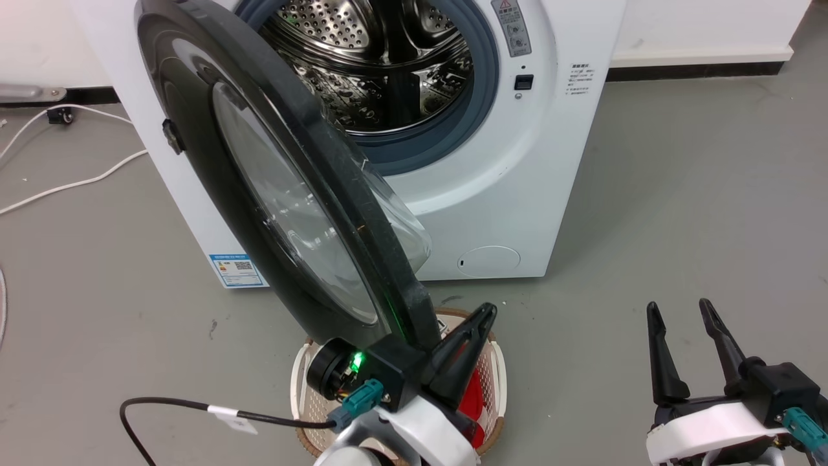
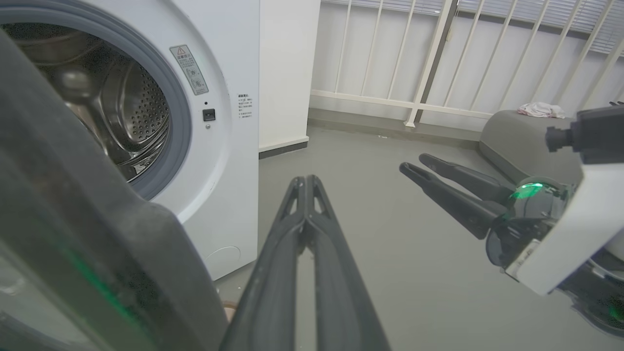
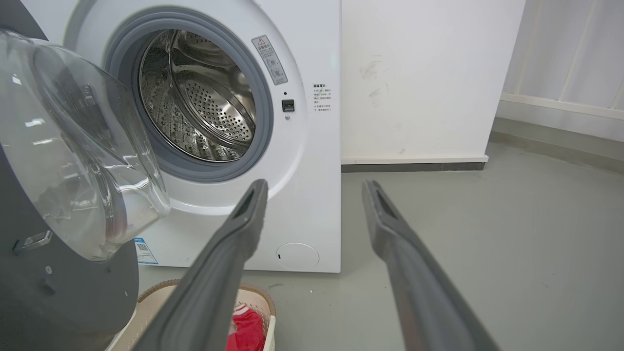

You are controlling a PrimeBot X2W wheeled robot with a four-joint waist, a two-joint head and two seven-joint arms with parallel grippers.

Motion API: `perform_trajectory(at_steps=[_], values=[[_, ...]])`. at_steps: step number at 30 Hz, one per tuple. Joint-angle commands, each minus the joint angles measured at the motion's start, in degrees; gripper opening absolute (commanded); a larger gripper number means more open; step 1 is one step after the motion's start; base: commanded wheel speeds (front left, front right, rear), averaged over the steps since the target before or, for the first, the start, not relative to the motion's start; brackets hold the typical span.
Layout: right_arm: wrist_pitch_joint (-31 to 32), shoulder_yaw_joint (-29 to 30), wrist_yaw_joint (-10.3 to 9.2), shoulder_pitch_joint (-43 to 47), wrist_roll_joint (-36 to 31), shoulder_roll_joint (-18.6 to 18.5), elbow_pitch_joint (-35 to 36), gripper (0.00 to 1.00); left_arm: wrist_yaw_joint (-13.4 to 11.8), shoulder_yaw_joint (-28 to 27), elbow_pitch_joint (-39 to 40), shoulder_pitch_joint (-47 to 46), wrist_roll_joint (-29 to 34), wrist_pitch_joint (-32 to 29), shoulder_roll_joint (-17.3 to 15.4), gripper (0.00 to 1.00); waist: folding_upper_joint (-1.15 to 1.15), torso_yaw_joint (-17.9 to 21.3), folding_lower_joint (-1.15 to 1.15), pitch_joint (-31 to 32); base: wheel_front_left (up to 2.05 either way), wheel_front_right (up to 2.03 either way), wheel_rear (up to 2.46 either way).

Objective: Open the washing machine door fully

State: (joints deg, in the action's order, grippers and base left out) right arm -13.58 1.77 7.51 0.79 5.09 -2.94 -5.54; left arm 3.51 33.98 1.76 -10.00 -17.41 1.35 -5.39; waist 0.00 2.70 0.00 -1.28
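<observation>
Left claw (image 1: 484,315) clenched, empty, just beside washing machine door (image 1: 187,116) free edge, drum side | door half-open, hinged at washing machine (image 1: 517,162) left | right claw (image 1: 678,304) released, well apart | next: likely push leftward

The door (image 1: 284,207) juts out at a slant from the machine (image 1: 517,194), walling off the drum (image 1: 375,65) from the left. From the right the drum mouth is open. The door's lower rim hangs over the basket (image 1: 499,372), which blocks the floor (image 1: 679,194) there. The left gripper (image 1: 485,314), jaws together, sits just beside that rim. The right gripper (image 1: 678,304), jaws apart, is over bare floor, well apart from the machine.
</observation>
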Motion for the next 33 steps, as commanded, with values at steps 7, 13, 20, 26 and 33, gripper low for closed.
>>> perform_trajectory(at_steps=[7, 13, 20, 26, 33], values=[[0.1, -0.4, -0.04, -1.0, 0.3, 0.1, -0.6, 1.00, -1.8, -1.5, -6.5, -3.1, -0.7, 3.8, 1.1, 0.00, 0.00, 0.9, 0.00, -0.3, 0.00, 0.00, 0.00], [0.2, -0.3, -0.04, -0.7, 0.7, 0.1, -0.7, 1.00, -2.8, -2.5, -9.3, -3.2, -1.2, 5.4, 1.0, 0.00, 0.00, 0.8, 0.00, -0.4, 0.00, 0.00, 0.00], [0.1, -0.7, -0.04, -0.8, 1.0, 0.1, -0.9, 1.00, -3.5, -3.0, -10.2, -3.1, -1.3, 6.3, 0.1, 0.00, 0.00, 0.4, 0.00, -0.5, 0.00, 0.00, 0.00], [0.0, -1.1, -0.04, -0.4, 1.3, 0.1, -1.3, 1.00, -5.6, -3.7, -8.7, -1.3, -0.1, 6.5, -1.6, 0.00, 0.00, 0.3, 0.00, 0.2, 0.00, 0.00, 0.00], [0.4, -0.8, -0.04, 0.7, 1.3, 0.1, -1.5, 1.00, -8.8, -4.5, -3.2, 4.4, 0.1, 5.9, -3.7, 0.00, 0.00, -0.8, 0.00, 1.5, 0.00, 0.00, 0.00]])
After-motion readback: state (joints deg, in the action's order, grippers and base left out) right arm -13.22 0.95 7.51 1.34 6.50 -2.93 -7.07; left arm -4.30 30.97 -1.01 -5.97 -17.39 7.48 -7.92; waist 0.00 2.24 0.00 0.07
